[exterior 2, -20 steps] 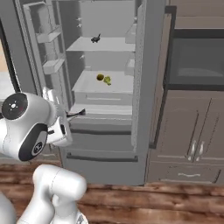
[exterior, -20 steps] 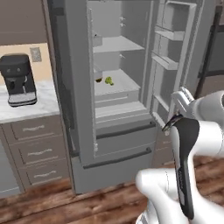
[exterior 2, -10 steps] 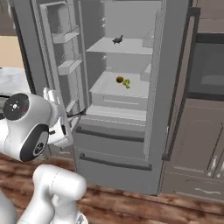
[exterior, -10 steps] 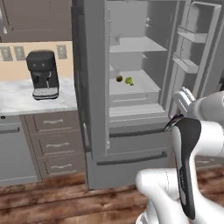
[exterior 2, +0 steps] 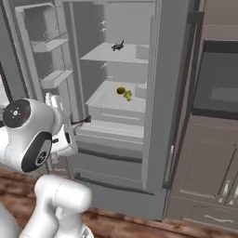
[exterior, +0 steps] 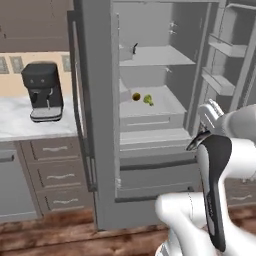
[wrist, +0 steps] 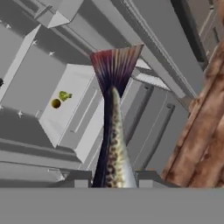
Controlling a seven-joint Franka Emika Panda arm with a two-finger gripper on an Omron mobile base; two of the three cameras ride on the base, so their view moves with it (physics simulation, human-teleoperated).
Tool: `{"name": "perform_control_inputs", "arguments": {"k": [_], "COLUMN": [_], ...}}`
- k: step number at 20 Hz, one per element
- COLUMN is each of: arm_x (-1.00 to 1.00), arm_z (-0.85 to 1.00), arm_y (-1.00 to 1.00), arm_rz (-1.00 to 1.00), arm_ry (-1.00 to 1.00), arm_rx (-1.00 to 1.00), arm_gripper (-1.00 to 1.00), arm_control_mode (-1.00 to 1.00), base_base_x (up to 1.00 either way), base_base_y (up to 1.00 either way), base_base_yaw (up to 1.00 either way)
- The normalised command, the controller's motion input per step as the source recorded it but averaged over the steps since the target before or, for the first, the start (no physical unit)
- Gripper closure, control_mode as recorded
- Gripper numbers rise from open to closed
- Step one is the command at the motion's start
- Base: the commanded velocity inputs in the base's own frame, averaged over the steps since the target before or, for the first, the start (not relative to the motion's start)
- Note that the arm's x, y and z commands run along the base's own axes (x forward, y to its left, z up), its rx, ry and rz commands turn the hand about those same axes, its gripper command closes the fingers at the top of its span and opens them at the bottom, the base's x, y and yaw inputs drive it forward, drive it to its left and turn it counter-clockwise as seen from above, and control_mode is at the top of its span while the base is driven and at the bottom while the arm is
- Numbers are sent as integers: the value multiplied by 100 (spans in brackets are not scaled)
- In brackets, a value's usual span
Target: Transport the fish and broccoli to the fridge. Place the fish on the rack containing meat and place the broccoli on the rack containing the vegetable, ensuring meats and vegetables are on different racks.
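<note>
While the fridge [exterior: 150, 100] stands w/ doors open, the gripper [wrist: 114, 177] is pinching the fish [wrist: 113, 131], tail pointing away. The broccoli [exterior 2: 127, 95] sits on the middle rack, right next to the vegetable [exterior 2: 121, 90].

Flat, even rendered light fills all three views, with no single source to be made out and no glare. The fridge [exterior: 150, 100] interior reads pale grey and soft, its shelves casting only faint shading beneath them. Both base views are slightly blurred and coarse, so the small dark thing on the upper shelf [exterior 2: 118, 45] cannot be told. The oven [exterior 2: 218, 79] front is a dark patch. In the hand view the fish [wrist: 114, 131] is sharper than the background, with jagged pixel edges.
</note>
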Motion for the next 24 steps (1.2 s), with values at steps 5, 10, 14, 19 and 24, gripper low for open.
{"name": "perform_control_inputs", "arguments": {"k": [5,10,14,19,24], "arm_x": [0,0,0,0,18], "arm_z": [0,0,0,0,3], "arm_y": [0,0,0,0,0], "arm_rz": [0,0,0,0,0], "arm_ry": [0,0,0,0,0], "arm_rx": [0,0,0,0,0], "arm_gripper": [100,100,100,100,100], "arm_control_mode": [100,100,100,100,-100], "base_base_x": [100,100,100,100,60], "base_base_y": [-2,-6,0,-7,-4], "base_base_yaw": [0,0,0,0,0]}}
